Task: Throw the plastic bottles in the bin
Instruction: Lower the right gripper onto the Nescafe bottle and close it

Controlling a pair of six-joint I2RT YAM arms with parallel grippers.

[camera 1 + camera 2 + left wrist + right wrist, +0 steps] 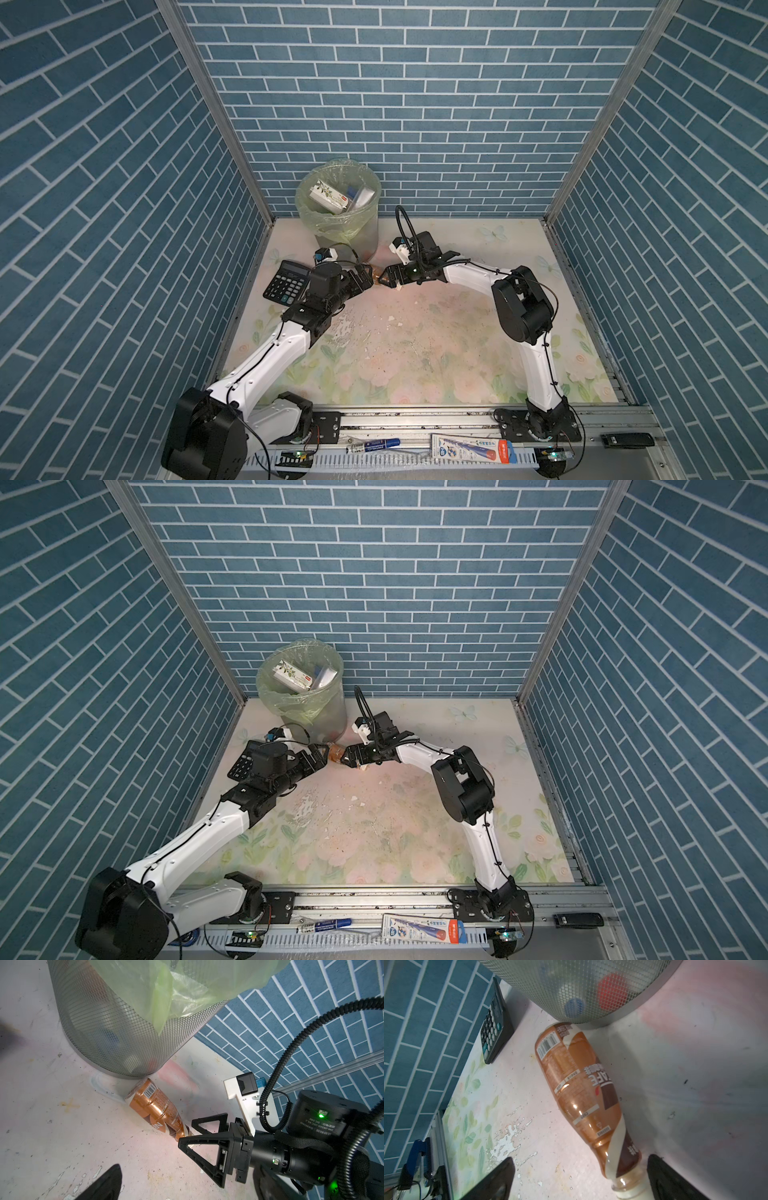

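Left wrist view shows right gripper [185,1132] released, straddling neck of bottle [153,1105]

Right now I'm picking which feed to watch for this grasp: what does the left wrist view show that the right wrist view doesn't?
Left wrist only: the bin's pale green bag and the whole right end effector, open either side of the brown bottle's cap end. Right wrist only: the black calculator and the table's leaf print. Both: the bottle lying with its base at the bin's mesh foot.
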